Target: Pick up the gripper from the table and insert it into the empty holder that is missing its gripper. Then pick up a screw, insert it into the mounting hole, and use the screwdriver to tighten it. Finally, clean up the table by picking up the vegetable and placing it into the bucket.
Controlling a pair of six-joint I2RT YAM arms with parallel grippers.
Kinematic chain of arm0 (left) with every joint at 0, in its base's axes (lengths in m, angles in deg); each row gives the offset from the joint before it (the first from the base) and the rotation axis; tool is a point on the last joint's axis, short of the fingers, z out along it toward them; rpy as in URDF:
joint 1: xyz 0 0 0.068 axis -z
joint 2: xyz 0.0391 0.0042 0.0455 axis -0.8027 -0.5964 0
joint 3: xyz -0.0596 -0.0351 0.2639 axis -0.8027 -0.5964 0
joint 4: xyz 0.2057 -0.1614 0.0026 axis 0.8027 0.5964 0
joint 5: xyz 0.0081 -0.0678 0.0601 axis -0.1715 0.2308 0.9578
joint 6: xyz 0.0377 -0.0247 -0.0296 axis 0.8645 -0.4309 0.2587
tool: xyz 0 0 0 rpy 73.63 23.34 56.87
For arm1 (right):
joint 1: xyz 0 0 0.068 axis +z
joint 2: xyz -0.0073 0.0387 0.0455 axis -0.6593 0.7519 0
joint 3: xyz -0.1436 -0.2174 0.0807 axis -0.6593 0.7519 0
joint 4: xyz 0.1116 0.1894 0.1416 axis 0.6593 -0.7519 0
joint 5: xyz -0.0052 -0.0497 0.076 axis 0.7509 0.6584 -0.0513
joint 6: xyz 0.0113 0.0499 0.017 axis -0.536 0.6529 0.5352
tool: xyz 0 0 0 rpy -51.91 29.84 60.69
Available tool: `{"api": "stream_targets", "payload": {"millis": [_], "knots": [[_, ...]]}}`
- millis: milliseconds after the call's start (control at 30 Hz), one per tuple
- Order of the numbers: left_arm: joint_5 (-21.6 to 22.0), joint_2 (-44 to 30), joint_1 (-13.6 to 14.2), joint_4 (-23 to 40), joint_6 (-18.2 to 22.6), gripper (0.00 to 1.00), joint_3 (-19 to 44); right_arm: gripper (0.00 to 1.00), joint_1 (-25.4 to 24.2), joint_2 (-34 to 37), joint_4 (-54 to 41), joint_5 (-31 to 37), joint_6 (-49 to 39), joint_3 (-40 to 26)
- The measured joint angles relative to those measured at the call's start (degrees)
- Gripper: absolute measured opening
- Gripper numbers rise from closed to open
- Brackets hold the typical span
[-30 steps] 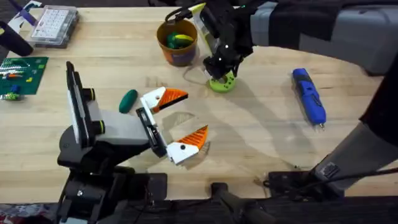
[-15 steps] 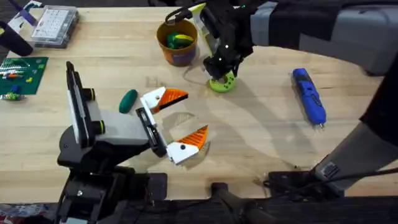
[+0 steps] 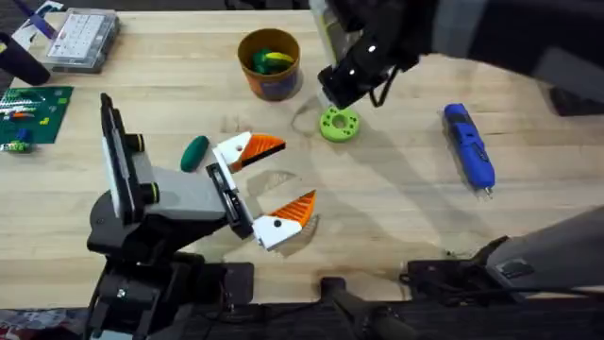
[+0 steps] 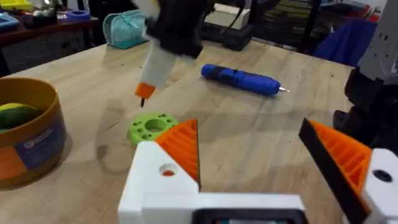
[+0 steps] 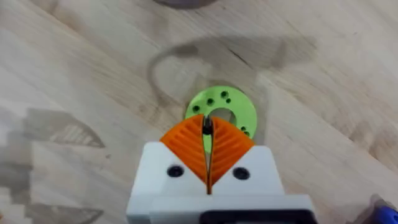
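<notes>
Right gripper [image 5: 208, 127] raised over the lime-green disc [image 3: 339, 124], near the far middle of the counter [image 3: 396, 198]; orange ribbed fingers [image 5: 231, 148] pressed together on a small dark screw [image 5: 207, 126], its tip peeking out above the disc's centre hole. From the left wrist view, same gripper [image 4: 143, 92] hanging just above the disc [image 4: 152, 126], not touching it.

Left gripper [image 3: 274, 185] low toward the near-left part of the counter, fingers [image 3: 264, 145] spread wide, nothing between them.

Dark green vegetable [image 3: 194, 152] lying on the wood just beside the left gripper's farther finger, apart from it, toward the left.

Orange-yellow bucket [image 3: 270, 64] with its purple band upright near the far edge, left of the disc, yellow and light green pieces inside.

Bright blue screwdriver [image 3: 469, 146] flat on the counter toward the right edge, well apart from both grippers, metal bit pointing to the near side.

Clear plastic parts box [image 3: 83, 39] at the far-left corner; green circuit board [image 3: 33, 111] at the left edge.
</notes>
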Motion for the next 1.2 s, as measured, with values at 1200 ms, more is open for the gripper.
{"api": "stream_targets", "payload": {"millis": [1200], "knots": [[0.00,-0.01,-0.01,0.04,0.00,0.986,0.00,0.007,27.13,-17.44,-11.77,-4.44,-0.41,-12.00]]}}
